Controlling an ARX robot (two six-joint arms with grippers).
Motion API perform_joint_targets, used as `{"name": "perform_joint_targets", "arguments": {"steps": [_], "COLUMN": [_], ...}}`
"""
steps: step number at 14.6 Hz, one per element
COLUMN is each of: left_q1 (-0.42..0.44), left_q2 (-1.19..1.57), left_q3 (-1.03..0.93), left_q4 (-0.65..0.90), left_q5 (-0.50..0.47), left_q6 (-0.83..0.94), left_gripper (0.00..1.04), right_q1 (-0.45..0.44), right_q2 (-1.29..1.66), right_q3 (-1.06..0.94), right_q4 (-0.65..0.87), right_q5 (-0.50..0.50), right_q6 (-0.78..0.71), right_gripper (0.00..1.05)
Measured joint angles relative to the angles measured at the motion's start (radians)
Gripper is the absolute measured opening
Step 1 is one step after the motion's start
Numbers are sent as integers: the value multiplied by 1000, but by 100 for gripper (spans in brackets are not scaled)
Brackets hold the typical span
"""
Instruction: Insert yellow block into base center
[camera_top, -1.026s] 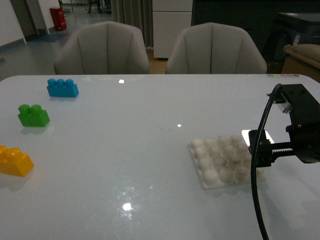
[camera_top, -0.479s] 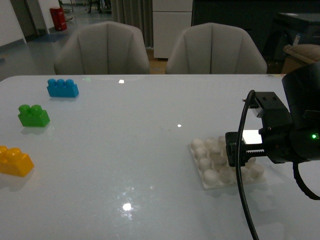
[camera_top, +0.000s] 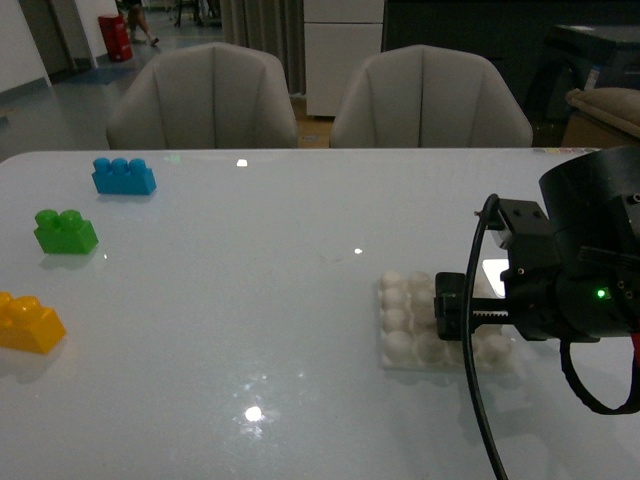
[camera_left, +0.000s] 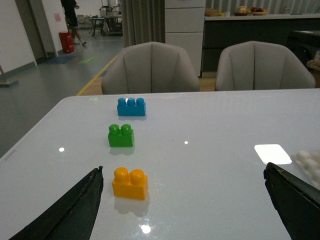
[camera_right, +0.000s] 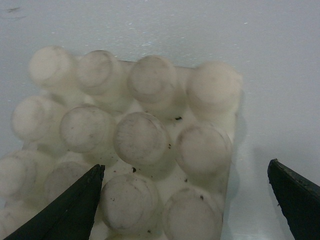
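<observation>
The yellow block (camera_top: 30, 323) lies near the table's left edge, and in the left wrist view (camera_left: 130, 183) it sits just inside the left finger. My left gripper (camera_left: 183, 169) is open and empty, low over the table; it does not show in the front view. The base (camera_top: 405, 320), a white studded plate, lies at the right of the table. My right gripper (camera_top: 452, 310) hangs open and empty just above its right part and hides those studs. In the right wrist view the base (camera_right: 135, 135) takes up much of the left and middle of the frame under the open gripper (camera_right: 185, 165). The base's edge also shows in the left wrist view (camera_left: 310, 162).
A green brick (camera_top: 66, 231) and a blue brick (camera_top: 124, 176) stand behind the yellow block at the left. A bright glare patch (camera_left: 272, 154) lies beside the base. Two grey chairs (camera_top: 205, 95) stand behind the table's far edge.
My right gripper has moved left and down over the base, covering more of its studs. The base now sits squarer to the table edge. The bricks have not moved.
</observation>
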Motion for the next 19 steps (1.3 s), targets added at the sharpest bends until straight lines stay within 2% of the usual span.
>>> {"name": "perform_joint_targets", "arguments": {"steps": [11,19], "left_q1": [0,0], "left_q2": [0,0], "left_q3": [0,0], "left_q4": [0,0], "left_q5": [0,0], "left_q6": [0,0], "left_gripper": [98,98], "right_q1": [192,212], "right_q2": [55,67], "right_q3": [89,123], "right_q4": [-20,-42], "right_q5": [20,11], "right_q6": [136,158], "right_gripper": [98,98]}}
